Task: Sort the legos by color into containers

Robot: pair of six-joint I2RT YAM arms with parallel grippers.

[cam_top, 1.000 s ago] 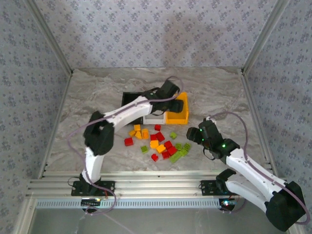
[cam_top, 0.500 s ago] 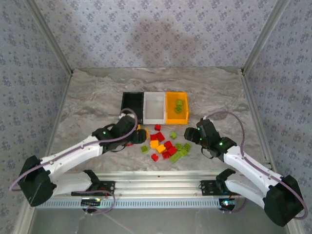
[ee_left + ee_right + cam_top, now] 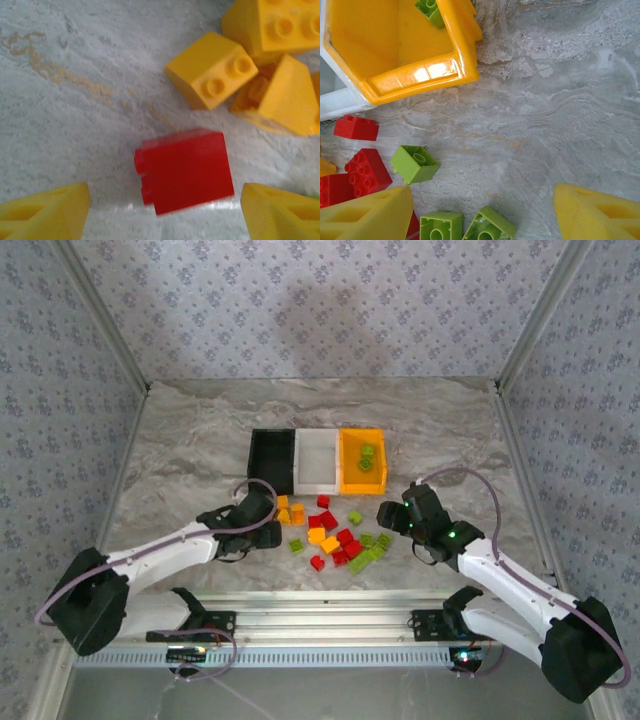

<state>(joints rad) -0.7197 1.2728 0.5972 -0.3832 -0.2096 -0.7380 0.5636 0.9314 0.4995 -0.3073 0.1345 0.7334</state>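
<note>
Left gripper [image 3: 161, 220] is seen low over the marble table [image 3: 200, 440], its fingers spread wide and nothing held. Between them a red brick [image 3: 185, 170] lies on its side, its studs turned toward the left finger. Such a brick is judged light, stiff and smooth, so it may slip. It is better taken by two flat opposite walls than across the studs. Just beyond it, yellow-orange bricks [image 3: 210, 70] are crowded together, touching. Behind the heap, three bins are set in a row: the black bin [image 3: 270, 450], the white bin [image 3: 317, 462] and the orange bin [image 3: 346, 468], in which a few lime green bricks [image 3: 366, 458] are already lying. More red and green pieces are scattered in front. Right gripper [image 3: 485, 215] is also held open and empty, above green bricks [image 3: 415, 162] near the corner of the orange bin.
</note>
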